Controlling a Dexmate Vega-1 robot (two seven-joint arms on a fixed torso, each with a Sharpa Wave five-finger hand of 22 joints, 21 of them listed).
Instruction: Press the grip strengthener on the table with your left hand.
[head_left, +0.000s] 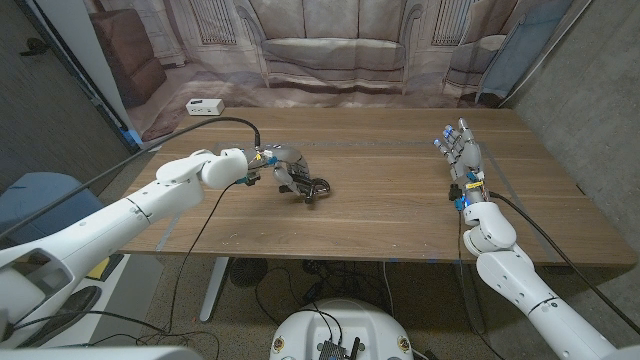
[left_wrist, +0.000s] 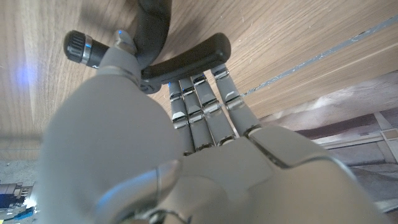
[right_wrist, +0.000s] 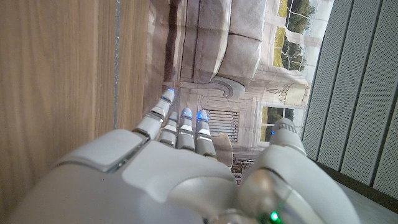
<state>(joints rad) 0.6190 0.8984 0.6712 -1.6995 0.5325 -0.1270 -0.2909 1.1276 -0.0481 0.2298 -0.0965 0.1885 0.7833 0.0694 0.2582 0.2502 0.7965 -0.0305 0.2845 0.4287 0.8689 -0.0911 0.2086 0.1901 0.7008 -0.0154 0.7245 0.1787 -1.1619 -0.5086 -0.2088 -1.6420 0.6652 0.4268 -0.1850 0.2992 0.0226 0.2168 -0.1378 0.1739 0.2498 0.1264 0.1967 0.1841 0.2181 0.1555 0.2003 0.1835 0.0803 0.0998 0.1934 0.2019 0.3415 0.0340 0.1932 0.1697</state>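
The black grip strengthener (head_left: 318, 188) lies on the wooden table (head_left: 380, 215), left of the middle. My left hand (head_left: 287, 167) is on it, fingers curled down over its far side. In the left wrist view my left hand (left_wrist: 186, 149) reaches its fingers (left_wrist: 199, 106) onto one black handle (left_wrist: 193, 57), with the other handle (left_wrist: 152, 28) arching away beyond it and a ribbed knob (left_wrist: 79, 46) to one side. My right hand (head_left: 461, 152) stands at the table's right side, fingers up and spread, holding nothing; the right wrist view shows my right hand (right_wrist: 168, 168) the same way.
A small white box (head_left: 204, 106) sits on the table's far left corner. A printed sofa backdrop (head_left: 330, 45) hangs behind the table. A blue chair (head_left: 40, 195) stands to the left. A black cable (head_left: 215, 122) arcs over my left arm.
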